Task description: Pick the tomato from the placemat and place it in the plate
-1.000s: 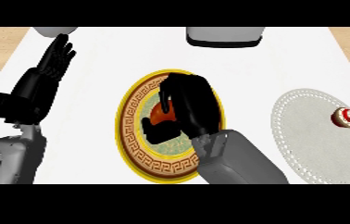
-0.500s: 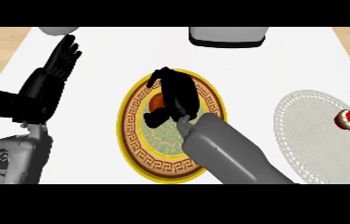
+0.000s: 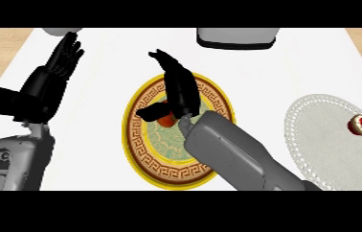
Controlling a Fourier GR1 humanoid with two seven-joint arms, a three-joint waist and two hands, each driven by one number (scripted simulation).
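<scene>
The right hand (image 3: 178, 89) is over the plate (image 3: 141, 145), its fingers stretched out nearly straight and pointing toward the far side of the bench (image 3: 127, 53), the thumb spread off to the left; the hand is open and grips nothing. The tomato (image 3: 167, 117) lies inside the plate, in the far part of its pale green middle, showing as a small orange-red patch just below the palm and between the thumb and the wrist, partly hidden by the hand. Whether the hand touches it cannot be told from this view. The plate is round, with a yellow rim and a brown band of key pattern, and it sits on the white bench near the middle of the view; the grey right forearm crosses its near right side. To the right, well apart from the plate, lies a round pale placemat (image 3: 318, 130) with a dotted border, and at its right edge a small red and white thing (image 3: 356, 124) is cut off by the edge of the view. The left hand (image 3: 60, 65) is at the left, open and resting, fingers straight and pointing up. A grey box-like thing (image 3: 237, 37) stands at the far edge of the bench.
</scene>
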